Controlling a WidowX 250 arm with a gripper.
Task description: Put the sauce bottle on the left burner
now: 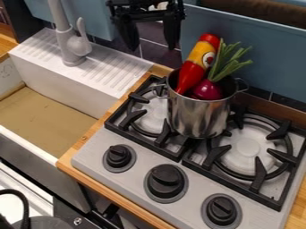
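Against the flat blue panel (pixel 263 53), the tapered red-and-yellow plastic bottle (pixel 198 59) is best gripped high now by the open black two-fingered tool (pixel 152 48), round purple vegetable (pixel 207 91) avoided.

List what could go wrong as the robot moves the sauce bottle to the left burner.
The sauce bottle leans close to the purple vegetable in the pot, so the tool might catch both. Pulled out along its slant, the bottle could drag the pot. On the left burner, with its open grate, it may topple.
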